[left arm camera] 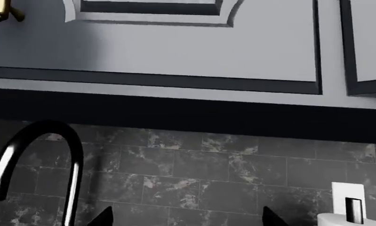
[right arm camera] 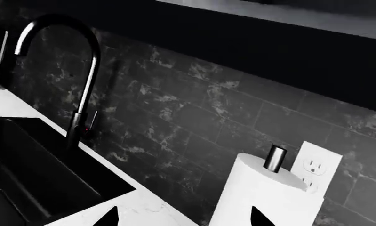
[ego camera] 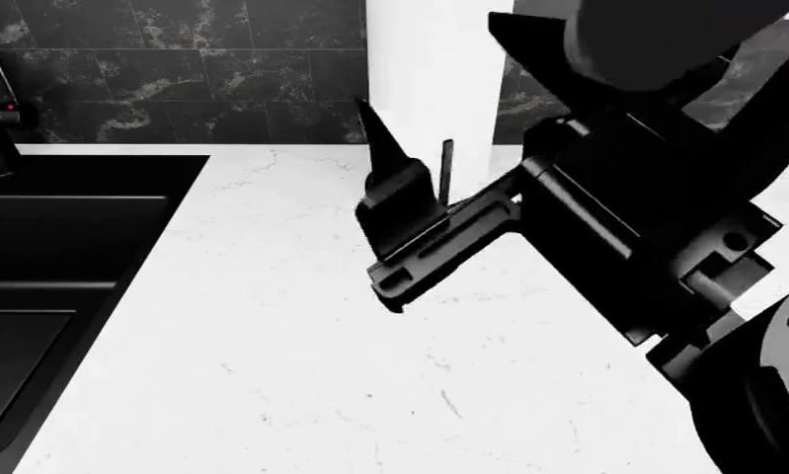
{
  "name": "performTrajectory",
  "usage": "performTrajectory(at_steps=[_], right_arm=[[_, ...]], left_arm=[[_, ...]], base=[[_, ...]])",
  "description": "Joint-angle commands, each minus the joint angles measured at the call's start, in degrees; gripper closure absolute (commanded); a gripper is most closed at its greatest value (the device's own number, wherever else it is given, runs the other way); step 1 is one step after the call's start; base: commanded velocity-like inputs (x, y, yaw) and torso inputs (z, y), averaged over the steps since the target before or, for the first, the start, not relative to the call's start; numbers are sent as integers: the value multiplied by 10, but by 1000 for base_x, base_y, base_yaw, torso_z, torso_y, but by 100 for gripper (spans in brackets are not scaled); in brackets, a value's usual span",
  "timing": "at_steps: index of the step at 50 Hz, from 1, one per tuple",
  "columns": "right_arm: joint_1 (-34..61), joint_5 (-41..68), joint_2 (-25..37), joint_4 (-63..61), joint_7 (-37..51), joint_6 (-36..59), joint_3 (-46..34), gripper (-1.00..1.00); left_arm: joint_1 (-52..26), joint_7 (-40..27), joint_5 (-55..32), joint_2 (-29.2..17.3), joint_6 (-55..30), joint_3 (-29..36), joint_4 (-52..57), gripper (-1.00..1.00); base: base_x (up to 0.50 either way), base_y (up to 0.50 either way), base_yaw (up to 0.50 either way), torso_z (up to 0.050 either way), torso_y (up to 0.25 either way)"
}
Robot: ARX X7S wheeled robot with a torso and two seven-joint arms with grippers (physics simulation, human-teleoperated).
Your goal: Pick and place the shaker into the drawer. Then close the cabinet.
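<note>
Head view, item one: white stone-look countertop (ego camera: 302, 375), smooth, faintly veined, flat under the raised arm. Item two: black sink basin (ego camera: 51, 257), rectangular, matte, set into the counter well apart from the gripper on its far side. Item three: dark marbled tile backsplash (ego camera: 209, 69), brick-laid, glossy, behind everything. Item four: paper towel roll (ego camera: 433, 79), white, cylindrical, upright, directly beyond the gripper and partly covered by it.

Right gripper (ego camera: 414, 163): black, angular, hard-surfaced, raised above the counter; one broad tapered finger and the towel holder's thin metal rod stand apart with white roll showing between them; the jaws are parted and hold nothing.

Right wrist view: two black fingertips at the frame edge, spread wide; the roll sits between and past them, topped by a short dark metal pin (right arm camera: 276, 158). White wall outlet (right arm camera: 315, 165) just beside the roll on the tile. Black gooseneck faucet (right arm camera: 81, 70), curved tube, polished, off to the sink side.

Left wrist view: left gripper (left arm camera: 184, 217), two dark fingertips separated, nothing between them. Grey panelled upper cabinet doors (left arm camera: 175, 42) with dark trim above the tile; small brass knob (left arm camera: 3, 12) at one corner.

Shaker: not visible in any view; its location and appearance cannot be told.
</note>
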Motion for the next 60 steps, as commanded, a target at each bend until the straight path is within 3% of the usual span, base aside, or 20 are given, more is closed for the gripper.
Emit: performTrajectory(at_steps=[1, 10, 13, 16, 19, 26, 31, 40, 44, 50, 56, 60], right_arm=[[210, 66, -69, 64, 15, 31, -99, -100], [380, -22, -121, 114, -92, 112, -91, -100], [418, -176, -122, 92, -235, 134, -85, -100], [458, -332, -95, 105, -392, 80, -128, -100], [492, -437, -70, 128, -487, 19, -180, -100], [546, -597, -40, 211, -616, -52, -266, -100], [547, -790, -38, 277, -718, -81, -280, -100], [534, -970, 11, 496, -725, -184, -303, -100], [535, -1006, 4, 716, -718, -280, -308, -100], [546, -1079, -97, 1153, -734, -510, -264, -100], [448, -1079, -91, 1153, -717, -483, -267, -100], [395, -1072, -91, 1153, -701, -493, -259, -100]], left_arm=[[41, -25, -2, -1, 4, -35, 2, -100], [32, -37, -1, 0, 18, 8, 9, -100], [28, -39, -3, 0, 23, 20, 14, -100], [23, -41, -5, -2, 28, 35, 16, -100], [18, -43, -6, -3, 33, 48, 18, -100], [4, -46, -5, -8, 44, 77, 19, -100], [-1, -45, -1, -7, 48, 91, 20, -100], [2, -42, 5, -8, 43, 99, 21, -100], [0, -46, 1, -18, 40, 105, 23, -100], [-21, -62, 4, -46, 46, 150, 23, -100], [-61, -86, 29, -83, 59, 244, 17, -100], [-169, -114, 69, -90, 60, 401, 1, -100]], base=[[0, 0, 0, 0, 0], [0, 0, 0, 0, 0], [0, 0, 0, 0, 0], [0, 0, 0, 0, 0], [0, 0, 0, 0, 0], [0, 0, 0, 0, 0], [0, 0, 0, 0, 0], [0, 0, 0, 0, 0], [0, 0, 0, 0, 0], [0, 0, 0, 0, 0], [0, 0, 0, 0, 0], [0, 0, -3, 0, 0]])
